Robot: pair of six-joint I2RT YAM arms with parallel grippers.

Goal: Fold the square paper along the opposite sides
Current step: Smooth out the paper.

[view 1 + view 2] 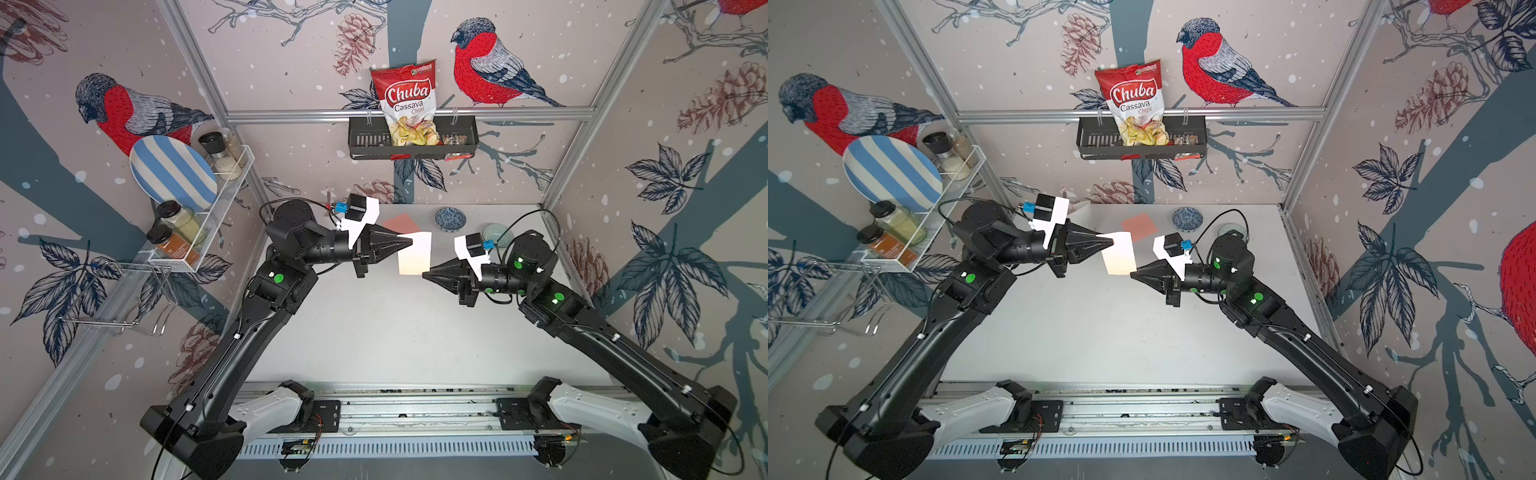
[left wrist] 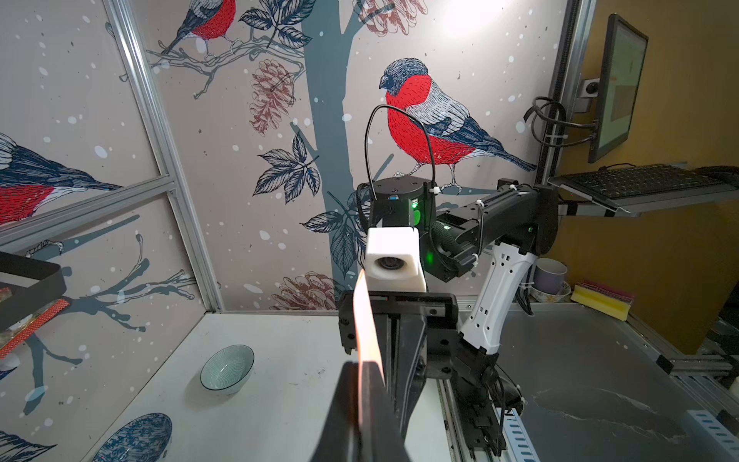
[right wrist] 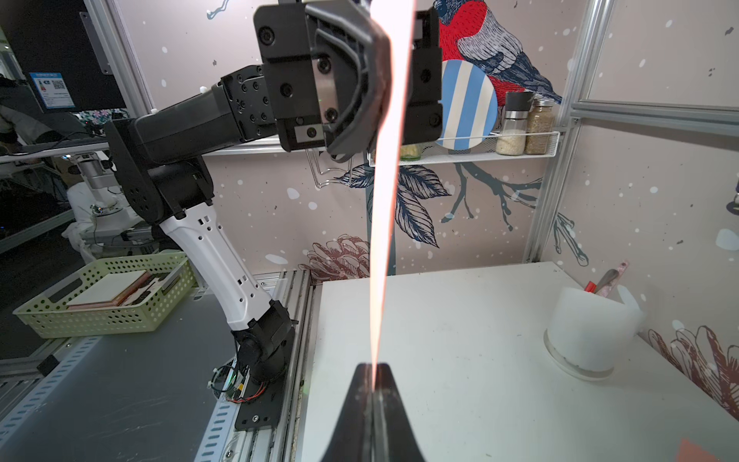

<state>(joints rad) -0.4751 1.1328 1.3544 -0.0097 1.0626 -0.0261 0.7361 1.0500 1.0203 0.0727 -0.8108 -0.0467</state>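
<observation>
- While the paper is held in the air above the table, between the two arms, it is clamped at its far corner by the left gripper, whose jaws are closed on it. Its near opposite corner is seen between the tips of the right gripper, which appear pressed together on it as well.
- If one grip is loosened before the other, the sheet may be left hanging from a single corner and could be swung or twisted out of alignment.
- If the grippers are pulled apart, the thin sheet could be torn at a pinched corner. If they are pushed together, it may be buckled and a crooked crease may be made.
- Since only small corners are held, the paper could be slipped out and dropped onto the orange sheet or near the patterned bowl.
- Whether a fold is already made cannot be told, as only a narrow rectangle is seen, so the opposite sides may be matched badly.
</observation>
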